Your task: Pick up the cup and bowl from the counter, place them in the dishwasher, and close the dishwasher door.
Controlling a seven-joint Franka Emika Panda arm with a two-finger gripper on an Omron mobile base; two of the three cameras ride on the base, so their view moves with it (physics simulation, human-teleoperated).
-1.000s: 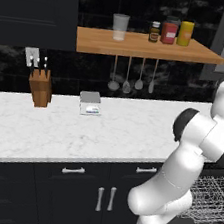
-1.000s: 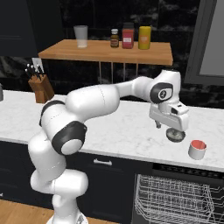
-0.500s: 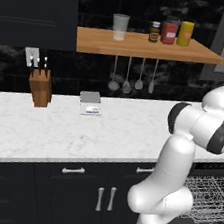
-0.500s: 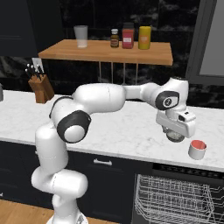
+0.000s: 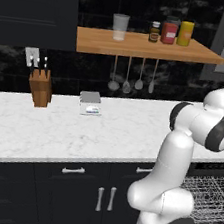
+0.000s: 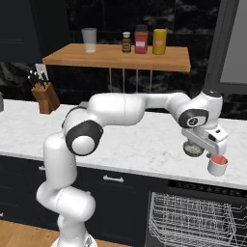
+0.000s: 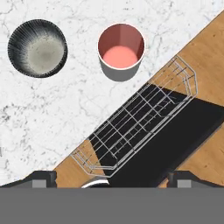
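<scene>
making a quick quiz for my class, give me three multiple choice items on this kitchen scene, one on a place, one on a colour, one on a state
1. Where is the cup?
A. on the counter
B. in the rack
C. on the shelf

2. What colour is the cup inside?
A. blue
B. pale red
C. green

3. How is the dishwasher rack?
A. pulled out, nothing in it
B. pushed in
C. full of dishes

Answers:
1 A, the cup stands on the counter beside the bowl.
2 B, the hand view looks into its pale red inside.
3 A, the rack stands out with bare wires.

glossy white rounded arm (image 6: 120,103), dark joints, seemingly grey wrist flange.
</scene>
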